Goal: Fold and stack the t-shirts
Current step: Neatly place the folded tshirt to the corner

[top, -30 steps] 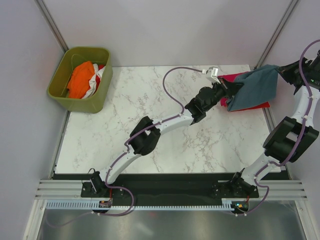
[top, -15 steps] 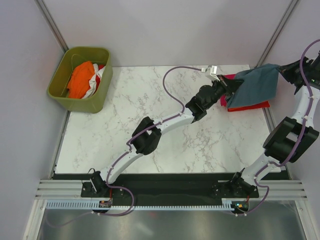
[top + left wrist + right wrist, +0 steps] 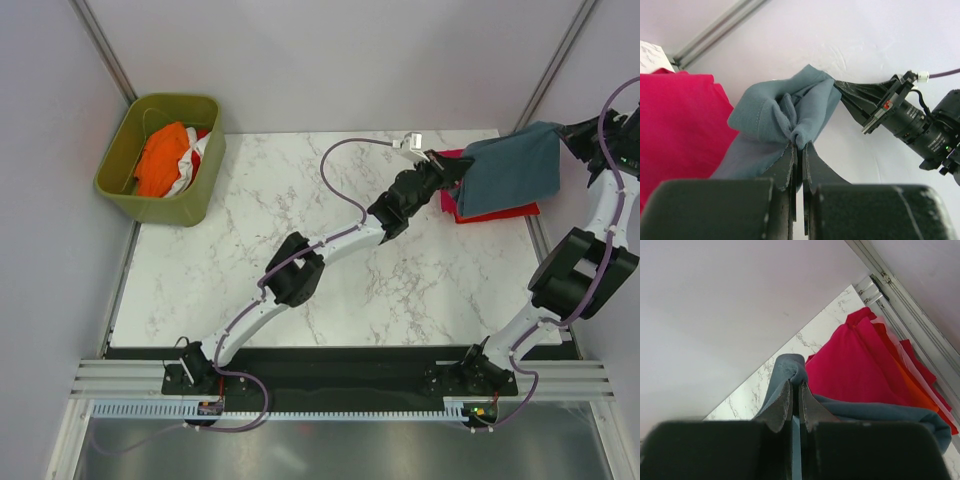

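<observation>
The slate blue-grey t-shirt [image 3: 510, 170] hangs stretched between my two grippers above the table's far right corner. My left gripper [image 3: 456, 163] is shut on its left corner, bunched at the fingertips in the left wrist view [image 3: 799, 142]. My right gripper [image 3: 566, 130] is shut on its right corner, seen in the right wrist view [image 3: 796, 382]. Under the held shirt lie the magenta-pink t-shirt [image 3: 855, 365] and the orange-red t-shirt [image 3: 910, 390], stacked flat; the stack shows in the top view [image 3: 500, 212]. Orange [image 3: 163, 157] and white/red t-shirts [image 3: 197, 150] lie in the bin.
The olive-green plastic bin [image 3: 115, 165] stands off the table's far left corner. The marble table [image 3: 335, 285] ends at metal frame posts [image 3: 545, 70] and white walls close behind the stack. The left arm's camera [image 3: 912, 122] faces my right wrist.
Both grippers have carried the blue-grey shirt toward the far edge, spreading it wider over the stack. The left gripper moved down and away.
</observation>
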Robot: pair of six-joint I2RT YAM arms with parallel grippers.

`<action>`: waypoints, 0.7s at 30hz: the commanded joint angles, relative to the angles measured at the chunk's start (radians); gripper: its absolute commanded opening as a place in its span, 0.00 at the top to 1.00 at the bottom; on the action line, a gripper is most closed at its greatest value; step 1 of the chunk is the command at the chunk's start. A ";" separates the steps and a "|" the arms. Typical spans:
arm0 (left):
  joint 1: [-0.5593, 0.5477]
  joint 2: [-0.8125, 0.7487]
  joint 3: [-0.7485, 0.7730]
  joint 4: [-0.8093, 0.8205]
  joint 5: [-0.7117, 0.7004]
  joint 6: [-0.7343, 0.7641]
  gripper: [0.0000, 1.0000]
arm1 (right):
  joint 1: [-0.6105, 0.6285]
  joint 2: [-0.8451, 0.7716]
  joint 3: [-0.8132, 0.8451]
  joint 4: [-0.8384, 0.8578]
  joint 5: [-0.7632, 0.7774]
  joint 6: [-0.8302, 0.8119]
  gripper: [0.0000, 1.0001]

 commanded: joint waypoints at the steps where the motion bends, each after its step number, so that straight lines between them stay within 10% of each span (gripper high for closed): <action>1: 0.008 0.035 0.072 0.032 -0.072 -0.036 0.98 | -0.026 0.073 0.067 0.119 0.050 0.061 1.00; 18: 0.077 0.222 0.235 0.001 -0.302 -0.097 0.98 | 0.092 0.332 0.160 0.270 0.106 0.136 1.00; 21: 0.115 0.240 0.242 0.003 -0.328 -0.138 0.84 | 0.101 0.390 0.170 0.326 0.114 0.176 1.00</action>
